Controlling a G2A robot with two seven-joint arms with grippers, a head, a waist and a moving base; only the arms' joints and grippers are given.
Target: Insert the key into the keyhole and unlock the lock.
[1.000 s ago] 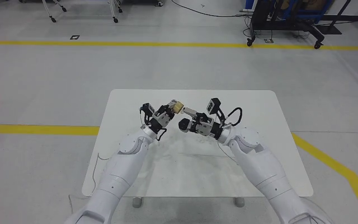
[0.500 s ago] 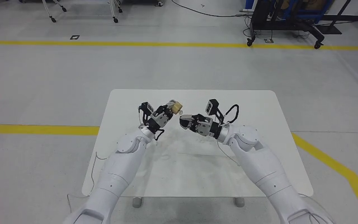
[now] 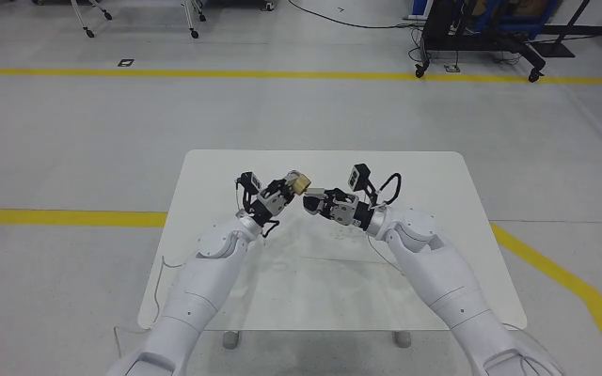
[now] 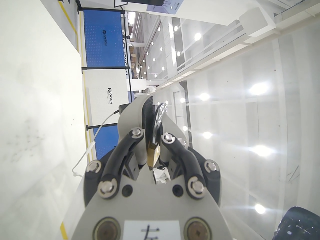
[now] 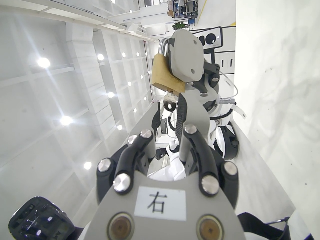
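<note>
Now right tool, part open around key, sits closer than second ago, key tip at base of brass lock gripped by left tool above bench.

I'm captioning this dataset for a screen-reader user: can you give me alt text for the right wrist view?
The right gripper's part-open fingers stand either side of a small silver key with its tip at the keyhole of a brass padlock, which the left gripper clamps, held off the white table. How far in the key sits cannot be told.
</note>
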